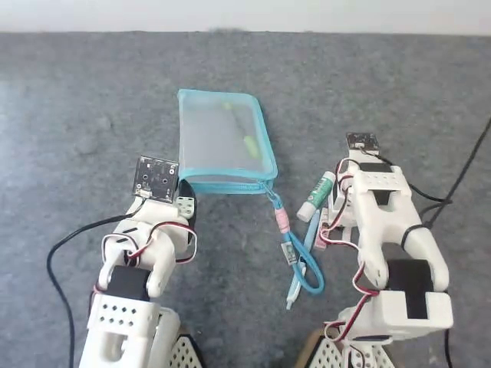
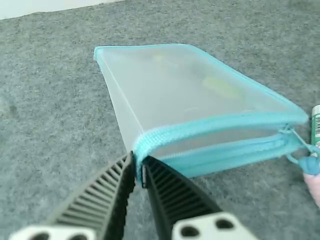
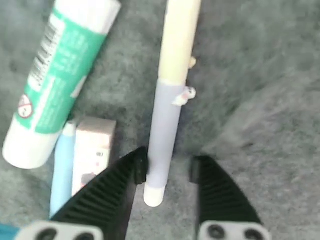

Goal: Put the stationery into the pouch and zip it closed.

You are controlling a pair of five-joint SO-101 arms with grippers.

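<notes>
Pouch pinched at one corner, pen straddled.
High view: pouch on grey mat, zipper end held up, glue stick nearby. Left wrist view: left gripper clamped narrow on zipper corner. Right wrist view: right gripper parted around pen, beside eraser.

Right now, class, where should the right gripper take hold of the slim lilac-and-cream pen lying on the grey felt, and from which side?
Probably the lilac barrel of the pen, from above, fingers across its width: it lies flat, the open right gripper straddles it, and the pinkish eraser crowds one side.
</notes>
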